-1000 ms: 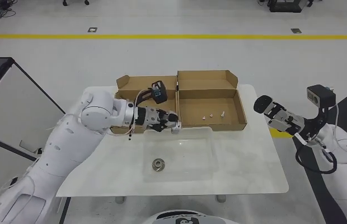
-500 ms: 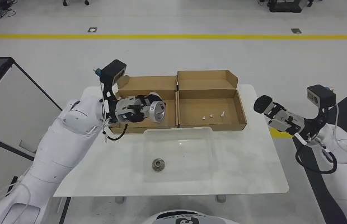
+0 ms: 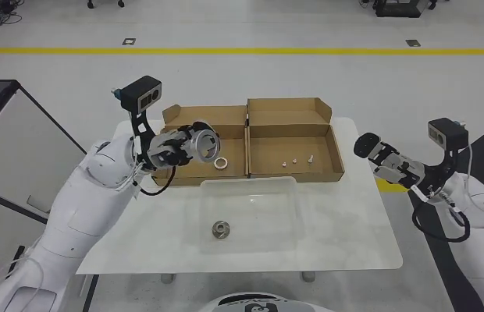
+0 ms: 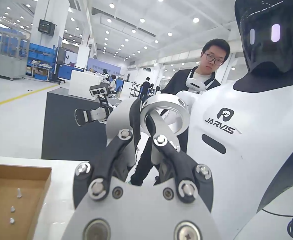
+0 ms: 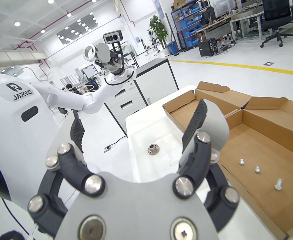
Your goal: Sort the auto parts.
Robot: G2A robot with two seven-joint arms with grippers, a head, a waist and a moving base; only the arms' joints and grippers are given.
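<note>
My left gripper [image 3: 197, 145] is raised above the left cardboard box [image 3: 179, 117], shut on a large silver metal ring [image 3: 204, 142], with one finger through the ring's hole. In the left wrist view the ring [image 4: 165, 116] sits at the fingertips of the left gripper [image 4: 142, 112], which points up and away from the table. A small pale ring [image 3: 222, 164] lies in the left box. Three bolts [image 3: 296, 161] lie in the right box [image 3: 336, 156]. A flanged metal hub [image 3: 219, 228] rests in the clear tray [image 3: 285, 187]. My right gripper [image 3: 367, 146] hangs open off the table's right edge.
The two boxes stand side by side at the table's far edge, with the tray just in front of them. From the right wrist, the hub [image 5: 153, 149] and bolts [image 5: 257, 169] lie beyond the open right gripper [image 5: 139, 126]. A light cabinet [image 3: 16, 140] stands left of the table.
My left arm has lifted the large ring from the tray's far edge, moving left over the left box and tipping the wrist upward. The right arm has not moved.
</note>
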